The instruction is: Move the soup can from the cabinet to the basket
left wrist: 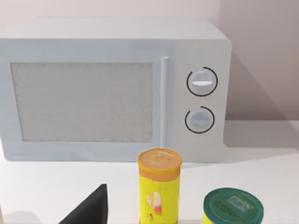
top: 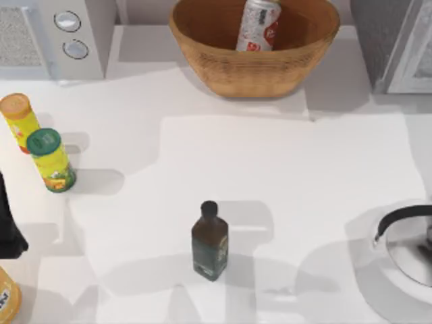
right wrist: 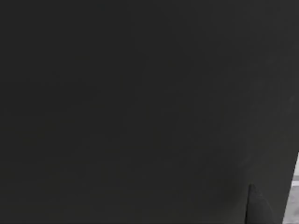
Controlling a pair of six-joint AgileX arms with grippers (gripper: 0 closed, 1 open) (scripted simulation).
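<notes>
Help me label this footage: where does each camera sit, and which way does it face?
Top view: above the table, looking down on the basket holding the soup can.
Left wrist view: faces the microwave and two jars; a dark gripper fingertip shows.
Right wrist view: dark.
Shared by top and left wrist views: microwave, orange-lidded jar.

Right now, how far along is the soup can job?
It looks done: the soup can leans tilted inside the basket, away from the cabinet at the table's right rear. Nothing is in hand near it. The left arm sits at the table's left edge. The right wrist view is dark. Little seems left.
</notes>
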